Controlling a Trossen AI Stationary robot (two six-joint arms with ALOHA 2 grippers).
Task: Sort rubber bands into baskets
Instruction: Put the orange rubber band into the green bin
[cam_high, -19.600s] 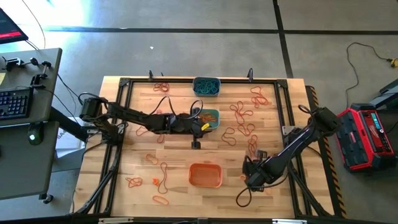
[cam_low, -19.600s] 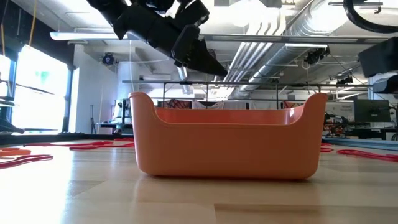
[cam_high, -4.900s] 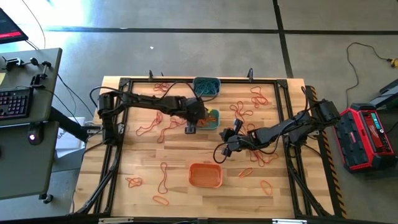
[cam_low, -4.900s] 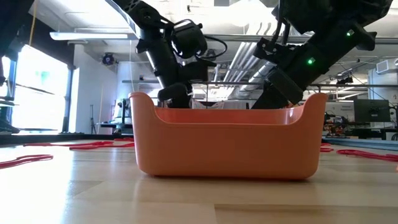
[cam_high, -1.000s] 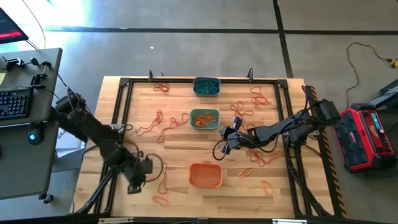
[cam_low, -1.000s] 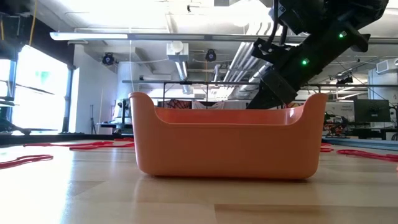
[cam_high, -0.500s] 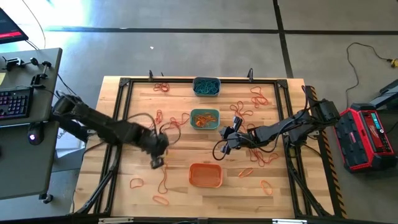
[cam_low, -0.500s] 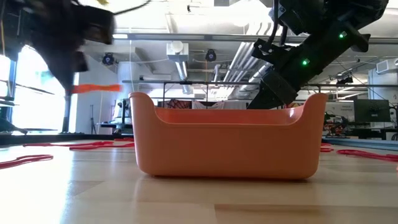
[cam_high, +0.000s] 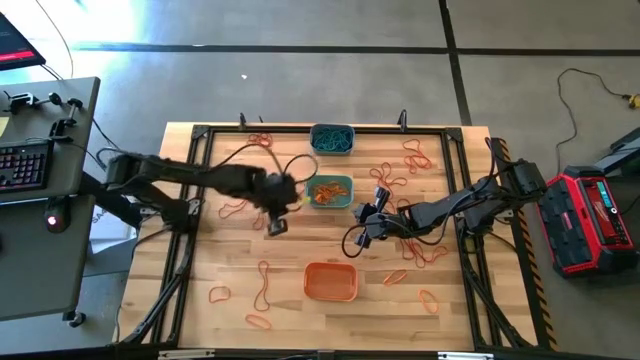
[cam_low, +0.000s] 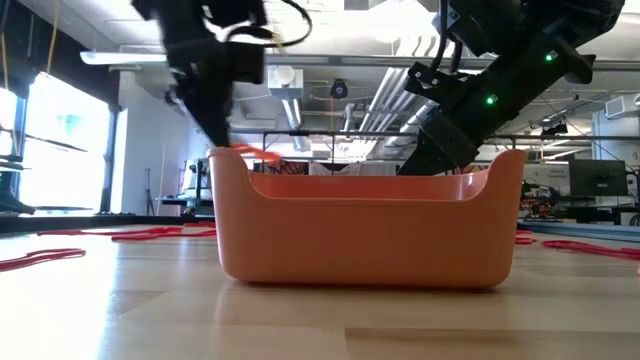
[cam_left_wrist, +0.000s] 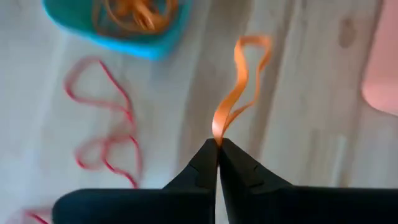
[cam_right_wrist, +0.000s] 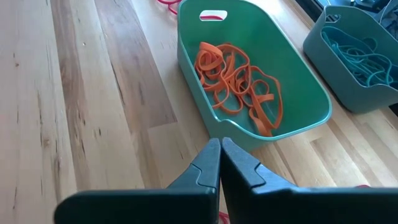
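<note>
taking the teal-green basket (cam_high: 329, 191) at mid-worktop as the marker: well to its left, loose red bands (cam_high: 238, 208) lie scattered on the wooden worktop (cam_high: 225, 250), with more orange ones near the worktop's front-left corner. just left of the basket hangs the left hand (cam_left_wrist: 217, 151), its fingers pinched together on one orange rubber band (cam_left_wrist: 239, 81), which stands up from the tips as a twisted loop; in the left wrist view the basket's corner, with orange bands inside, shows just beyond it. the basket itself already holds a heap of orange bands (cam_right_wrist: 239, 84). behind it sits the grey-blue basket (cam_high: 331, 139) with blue-teal bands, and in front of it, nearer the worktop's front edge, the orange basket (cam_high: 330, 281). just right of the teal-green basket waits the right hand (cam_right_wrist: 220, 158), fingers together and empty, pointing at the basket's rim. farther right, more red bands (cam_high: 416, 155) are strewn. the step in hand looks like carrying the orange band to the teal-green basket. to do it well, bring the tips fully over the basket's inside, not just its rim, lower a little so the floppy loop hangs within the walls, then part the fingers, and keep clear of the right hand close by.
</note>
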